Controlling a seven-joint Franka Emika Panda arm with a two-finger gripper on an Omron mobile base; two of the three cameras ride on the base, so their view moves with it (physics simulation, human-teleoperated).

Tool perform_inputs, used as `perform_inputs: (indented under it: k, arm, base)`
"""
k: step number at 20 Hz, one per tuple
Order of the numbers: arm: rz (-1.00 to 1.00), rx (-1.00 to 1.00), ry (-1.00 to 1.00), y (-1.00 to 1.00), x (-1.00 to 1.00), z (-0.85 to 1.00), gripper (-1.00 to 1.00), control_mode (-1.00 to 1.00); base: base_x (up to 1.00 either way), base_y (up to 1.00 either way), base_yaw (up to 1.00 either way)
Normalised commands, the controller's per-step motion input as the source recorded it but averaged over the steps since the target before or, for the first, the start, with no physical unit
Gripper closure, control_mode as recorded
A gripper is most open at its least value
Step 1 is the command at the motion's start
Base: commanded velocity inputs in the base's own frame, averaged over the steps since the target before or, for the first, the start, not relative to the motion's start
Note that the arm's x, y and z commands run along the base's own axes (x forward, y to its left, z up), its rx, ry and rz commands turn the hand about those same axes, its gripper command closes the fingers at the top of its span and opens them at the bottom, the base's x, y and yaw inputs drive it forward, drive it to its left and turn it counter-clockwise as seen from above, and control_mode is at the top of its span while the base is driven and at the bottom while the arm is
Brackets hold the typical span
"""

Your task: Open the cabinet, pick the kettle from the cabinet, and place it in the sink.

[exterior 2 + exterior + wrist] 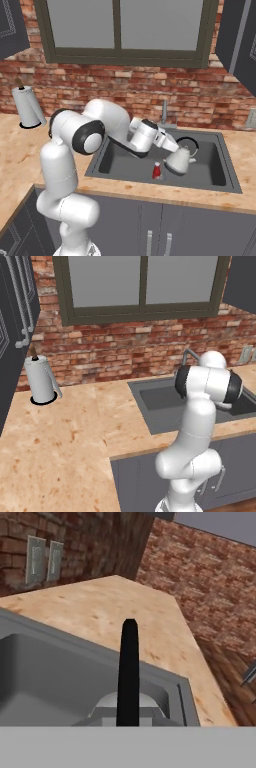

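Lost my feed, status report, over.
Pincer shut on kettle handle. Kettle over sink basin. Red bottle beside it.

One kettle point(179, 160), one small red bottle point(157, 171), one sink point(210, 180), one faucet point(164, 113), one paper-towel roll point(40, 380), two wall outlets point(44, 559).

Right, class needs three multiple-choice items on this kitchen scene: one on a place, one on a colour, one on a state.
1. Where is the kettle?
A. On the counter
B. Over the sink basin
C. Beside the paper-towel roll

2. What colour is the small bottle in the sink?
A. Red
B. Blue
C. Green

3. How is the gripper?
A. Open and empty
B. Shut on the kettle's handle
C. Shut on the faucet

Answers: B, the kettle hangs inside the basin; A, the bottle is red; B, the hand meets the kettle's arched black handle.
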Motion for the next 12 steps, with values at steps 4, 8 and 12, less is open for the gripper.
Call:
perform_inputs:
  k: [4,8,12]
  arm:
    - [-0.02,0.0,-0.08,0.0,0.06,-0.15,1.0,-1.0]
    - [-0.09,0.0,-0.1,0.04,0.06,-0.18,1.0,-1.0]
    - [-0.13,0.0,-0.06,0.0,0.14,-0.17,1.0,-1.0]
  base:
    - [0.0,0.0,0.0]
    - [0.0,0.0,0.0]
    - [0.0,0.0,0.0]
